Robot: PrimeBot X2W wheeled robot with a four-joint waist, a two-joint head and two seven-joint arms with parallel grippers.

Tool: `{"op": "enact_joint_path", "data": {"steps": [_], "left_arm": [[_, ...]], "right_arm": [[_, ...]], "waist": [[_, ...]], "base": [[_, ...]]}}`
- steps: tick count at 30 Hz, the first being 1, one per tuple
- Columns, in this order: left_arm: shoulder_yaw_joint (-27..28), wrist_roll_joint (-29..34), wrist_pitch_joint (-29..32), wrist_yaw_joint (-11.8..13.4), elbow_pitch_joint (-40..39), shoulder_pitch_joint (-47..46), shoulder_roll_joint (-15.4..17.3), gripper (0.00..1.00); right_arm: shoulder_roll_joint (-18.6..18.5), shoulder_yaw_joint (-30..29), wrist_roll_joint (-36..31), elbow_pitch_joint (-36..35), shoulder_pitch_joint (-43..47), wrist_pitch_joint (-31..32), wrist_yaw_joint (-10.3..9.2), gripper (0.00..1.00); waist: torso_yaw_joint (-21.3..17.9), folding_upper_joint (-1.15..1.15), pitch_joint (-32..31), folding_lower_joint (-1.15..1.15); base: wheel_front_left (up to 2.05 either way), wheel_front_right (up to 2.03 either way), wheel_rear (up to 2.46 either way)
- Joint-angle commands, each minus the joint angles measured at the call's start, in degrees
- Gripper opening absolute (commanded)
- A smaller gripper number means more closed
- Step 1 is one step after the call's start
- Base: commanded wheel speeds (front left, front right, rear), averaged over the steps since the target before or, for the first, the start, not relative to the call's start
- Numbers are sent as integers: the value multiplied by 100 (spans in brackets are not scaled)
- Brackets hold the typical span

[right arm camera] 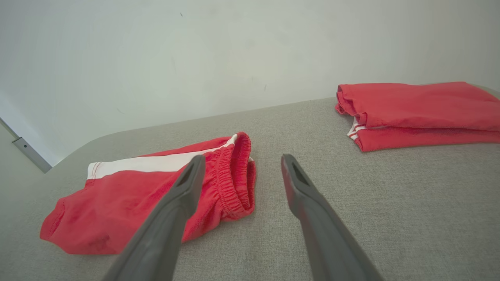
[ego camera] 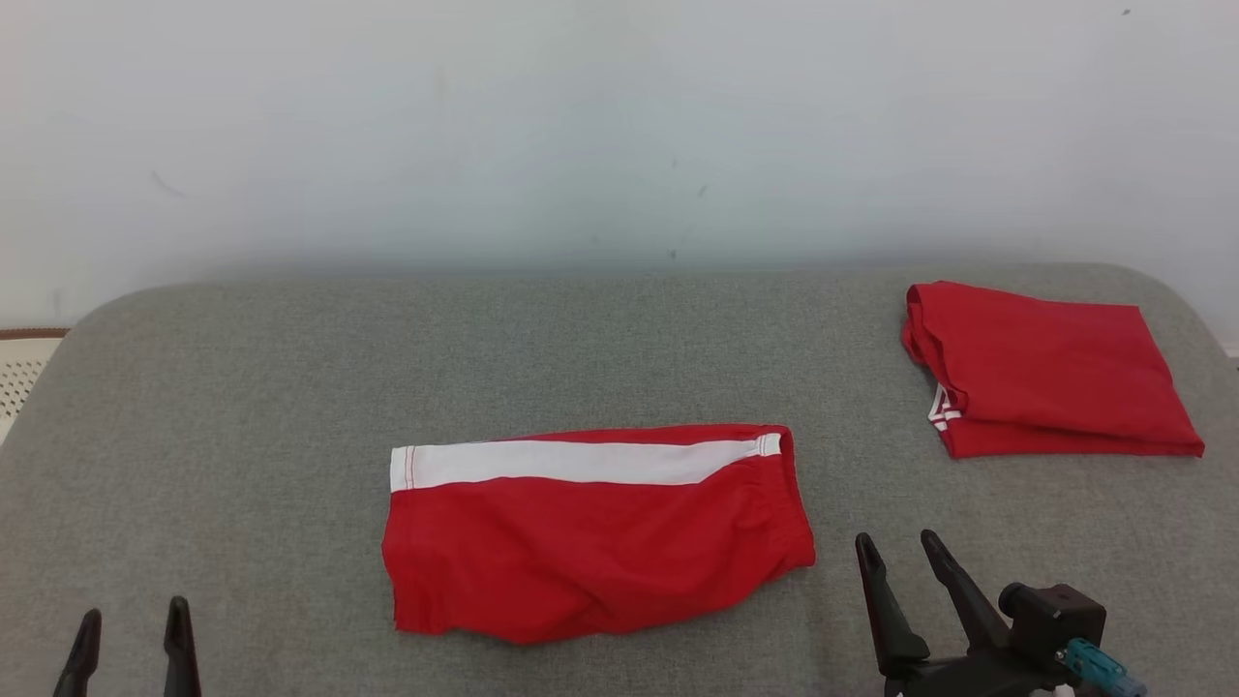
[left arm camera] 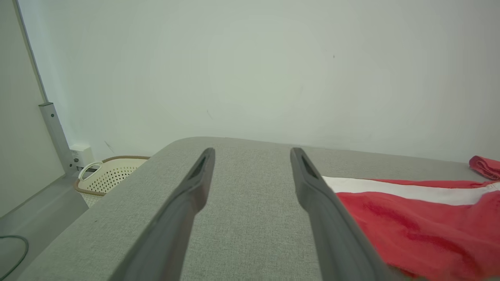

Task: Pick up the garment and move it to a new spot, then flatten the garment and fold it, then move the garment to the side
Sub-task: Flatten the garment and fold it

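The garment [ego camera: 590, 532] is a pair of red shorts with a white side stripe, lying folded in half at the middle of the grey cushioned surface [ego camera: 290, 387]; it also appears as the garment [left arm camera: 422, 222] and the garment [right arm camera: 156, 195] with its elastic waistband toward the right. My left gripper [ego camera: 131, 629] stands open at the lower left, well apart from the cloth, seen as the left gripper [left arm camera: 252, 150]. My right gripper [ego camera: 900, 542] is open just right of the waistband end, empty, shown as the right gripper [right arm camera: 240, 158].
A second red garment [ego camera: 1050, 373] lies folded at the back right of the surface, also the second garment [right arm camera: 418, 113]. A cream perforated basket [left arm camera: 107, 175] stands on the floor beyond the left end. A pale wall [ego camera: 619, 126] runs close behind.
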Motion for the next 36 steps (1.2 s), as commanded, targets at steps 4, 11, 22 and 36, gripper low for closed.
{"op": "enact_joint_path", "data": {"steps": [4, 11, 22, 36], "left_arm": [[-47, 141, -30, -121, 77, 95, 44, 100], [-102, 311, -30, -127, 105, 104, 81, 100], [-150, 310, -30, -164, 119, 77, 56, 100], [-382, 347, -29, -211, 191, -104, -71, 100]], "right_arm": [[10, -32, -11, 31, -12, 48, -1, 100], [45, -67, -43, 53, -7, 125, -1, 100], [62, -13, -45, 179, -254, 341, -1, 100], [112, 70, -73, 1753, -1656, 778, -1, 100]], "waist": [[6, 0, -2, 0], [-6, 0, -4, 0], [-3, 0, -4, 0], [310, 0, 80, 0]], "base": [[0, 0, 0], [0, 0, 0], [0, 0, 0], [0, 0, 0]]}}
